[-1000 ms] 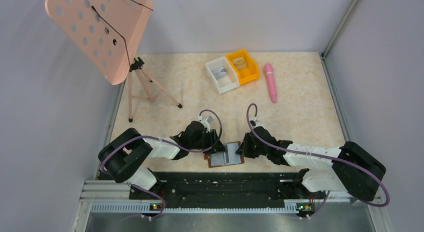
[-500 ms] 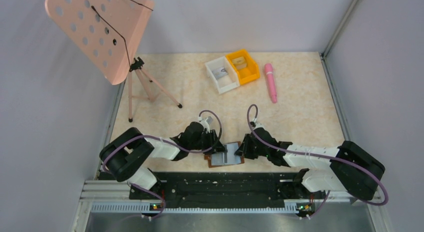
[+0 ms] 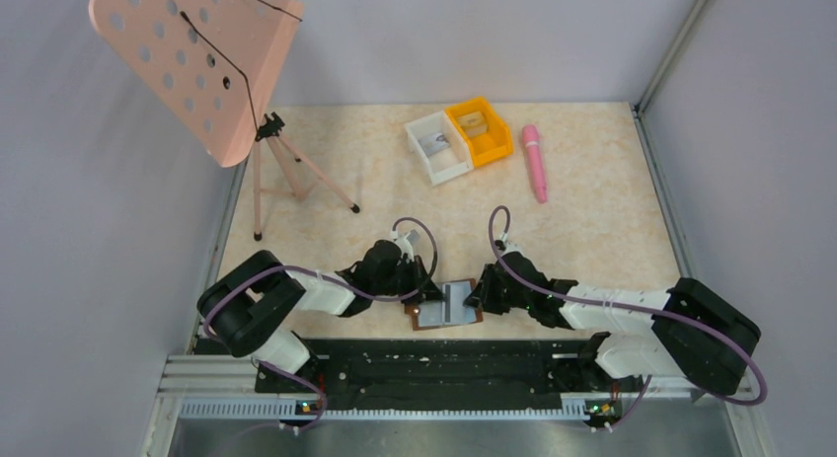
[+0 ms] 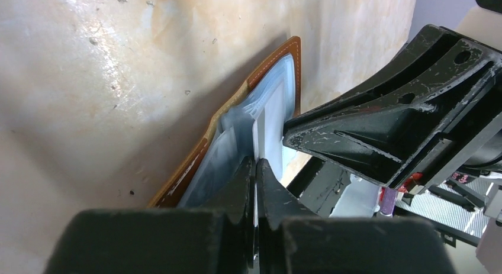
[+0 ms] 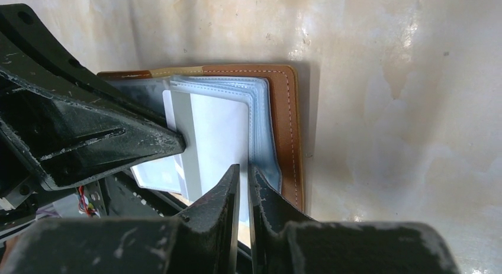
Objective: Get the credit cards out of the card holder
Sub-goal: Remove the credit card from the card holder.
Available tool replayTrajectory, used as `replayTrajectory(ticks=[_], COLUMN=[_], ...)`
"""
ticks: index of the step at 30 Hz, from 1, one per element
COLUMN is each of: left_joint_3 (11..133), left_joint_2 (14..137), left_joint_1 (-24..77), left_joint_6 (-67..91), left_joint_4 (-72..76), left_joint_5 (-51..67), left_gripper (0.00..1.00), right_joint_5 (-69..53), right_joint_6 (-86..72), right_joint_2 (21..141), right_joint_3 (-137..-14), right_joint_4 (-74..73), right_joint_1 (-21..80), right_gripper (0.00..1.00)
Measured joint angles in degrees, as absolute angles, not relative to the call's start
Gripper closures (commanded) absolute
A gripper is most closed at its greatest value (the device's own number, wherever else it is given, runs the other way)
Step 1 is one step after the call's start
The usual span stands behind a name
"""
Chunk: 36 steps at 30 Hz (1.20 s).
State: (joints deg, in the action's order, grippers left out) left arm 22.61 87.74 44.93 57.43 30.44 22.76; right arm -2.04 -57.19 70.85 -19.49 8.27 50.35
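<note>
left tool clenched on the edge of the credit card; right tool, facing it, pinches a sleeve of the card holder, so the card should draw away from the right tool.

On my feed the card holder is tan leather with pale stitching and clear blue-grey sleeves. The credit card is white with a grey band. Mottled beige bench, white bin, orange bin, pink pen.
</note>
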Motion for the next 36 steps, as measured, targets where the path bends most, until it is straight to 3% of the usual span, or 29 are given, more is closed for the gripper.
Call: replayTrajectory(ticks=[23,29,33,36], left_joint_3=[24.34,24.34,24.34,24.34], left_joint_2=[83.85,85.01,85.23,85.23], left_joint_1=[43.94,43.79,43.79,43.79], left_joint_6=[55.64,56.14,56.05,55.68], left_joint_4=[21.47,23.97,23.92,23.51], left_joint_5=[23.49,26.04,27.11,27.24], left_gripper=[1.0,1.0,0.86,0.83], right_joint_5=[0.25,-0.6,-2.2,-3.11], right_joint_6=[-57.01,-55.09,-53.49,-52.73], right_joint_2=[68.62,67.79,65.6,64.4], right_joint_3=[-19.59,-19.62,-19.7,-20.8], right_joint_4=[4.1,3.66,2.44,1.63], right_joint_1=[49.69,49.36,49.25,49.23], right_gripper=[0.9,0.86,0.85,0.85])
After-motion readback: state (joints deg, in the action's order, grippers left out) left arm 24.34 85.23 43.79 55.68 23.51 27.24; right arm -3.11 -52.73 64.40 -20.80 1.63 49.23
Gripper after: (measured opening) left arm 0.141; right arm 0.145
